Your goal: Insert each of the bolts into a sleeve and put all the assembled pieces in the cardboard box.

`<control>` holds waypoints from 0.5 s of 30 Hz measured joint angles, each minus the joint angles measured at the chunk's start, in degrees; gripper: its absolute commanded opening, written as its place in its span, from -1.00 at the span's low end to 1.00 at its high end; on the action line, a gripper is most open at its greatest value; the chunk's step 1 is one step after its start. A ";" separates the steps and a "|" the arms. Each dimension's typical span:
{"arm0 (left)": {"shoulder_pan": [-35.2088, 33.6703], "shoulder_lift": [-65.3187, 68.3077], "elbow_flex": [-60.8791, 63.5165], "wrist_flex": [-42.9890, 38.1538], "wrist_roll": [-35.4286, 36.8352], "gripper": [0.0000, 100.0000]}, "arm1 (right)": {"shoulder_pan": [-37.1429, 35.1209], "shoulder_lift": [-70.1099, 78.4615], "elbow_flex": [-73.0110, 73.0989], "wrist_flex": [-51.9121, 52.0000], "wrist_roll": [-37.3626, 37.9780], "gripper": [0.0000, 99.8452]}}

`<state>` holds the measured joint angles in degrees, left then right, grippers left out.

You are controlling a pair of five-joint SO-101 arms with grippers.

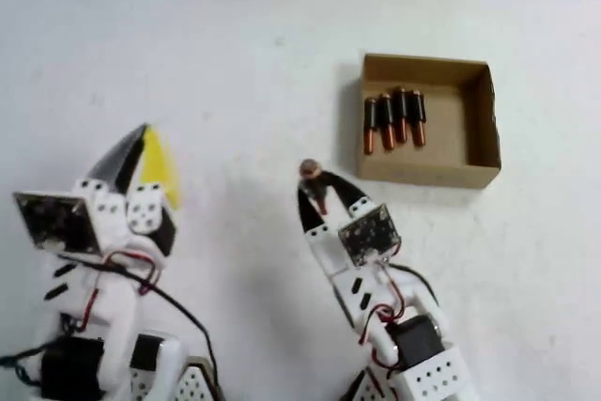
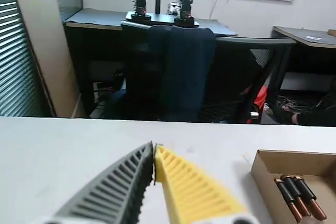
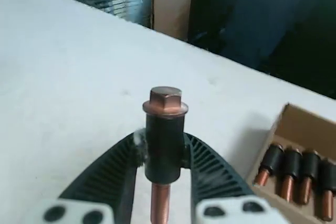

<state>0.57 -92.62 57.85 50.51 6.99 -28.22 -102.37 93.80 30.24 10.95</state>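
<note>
Our left gripper [image 2: 154, 157] rests pressed together, empty. Our right gripper [image 3: 164, 142] clamps the sleeve [image 3: 164, 156], bolt [image 3: 165, 100] head up, near the box [image 1: 427, 61]. We should clear the rim, then release beside the four pieces [image 1: 394, 119]. The high view gives the box's bare floor; the right wrist view gives the mid-sleeve grip.

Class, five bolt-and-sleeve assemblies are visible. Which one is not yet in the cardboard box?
The assembly clamped in the right gripper, just outside the cardboard box. The other four assemblies lie side by side inside it.
</note>
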 measured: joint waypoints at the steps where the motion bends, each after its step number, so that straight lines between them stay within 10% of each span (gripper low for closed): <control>1: 0.00 -1.05 0.00 1.14 0.00 -0.95 | 0.35 0.00 -0.97 2.29 0.00 -0.97; 15: -0.35 -8.70 6.24 9.23 -4.13 -0.95 | 0.44 -0.09 -19.78 21.10 0.00 -0.97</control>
<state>0.22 -101.32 64.09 59.74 2.86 -27.78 -102.46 74.02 51.34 10.95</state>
